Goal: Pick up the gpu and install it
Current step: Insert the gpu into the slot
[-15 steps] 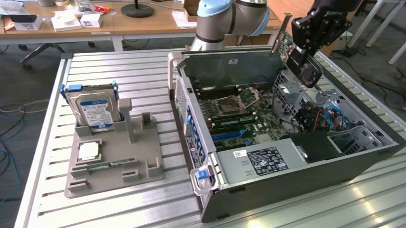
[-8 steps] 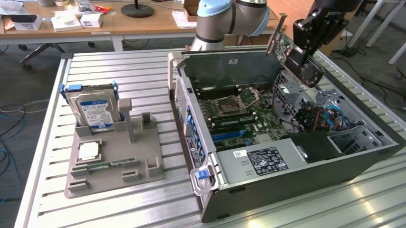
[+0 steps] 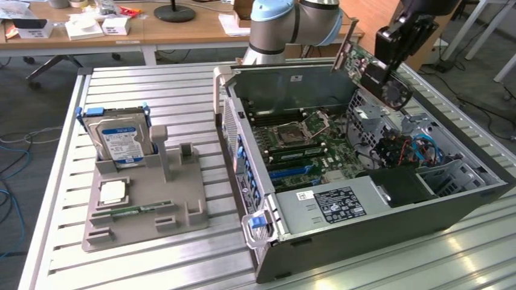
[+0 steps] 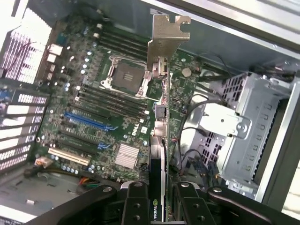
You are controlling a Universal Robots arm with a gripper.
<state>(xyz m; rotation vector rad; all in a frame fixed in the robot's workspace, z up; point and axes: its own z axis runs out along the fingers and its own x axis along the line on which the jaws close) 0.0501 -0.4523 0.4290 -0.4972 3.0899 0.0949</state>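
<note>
My gripper (image 3: 387,63) is shut on the gpu (image 3: 359,60) and holds it tilted in the air above the far right corner of the open computer case (image 3: 371,223). In the wrist view the gpu (image 4: 161,140) shows edge-on between my fingers (image 4: 136,206), with its silver bracket (image 4: 166,37) at the far end. Under it lies the motherboard (image 4: 103,103) with the CPU socket (image 4: 126,75) and a blue expansion slot (image 4: 89,122). The card hangs clear of the board and touches nothing.
A grey fixture tray (image 3: 145,223) on the slatted table holds an upright hard drive (image 3: 121,139), a small chip (image 3: 113,192) and a green memory stick (image 3: 133,210). A metal drive cage (image 4: 248,126) and loose cables (image 3: 415,151) crowd the case's right side.
</note>
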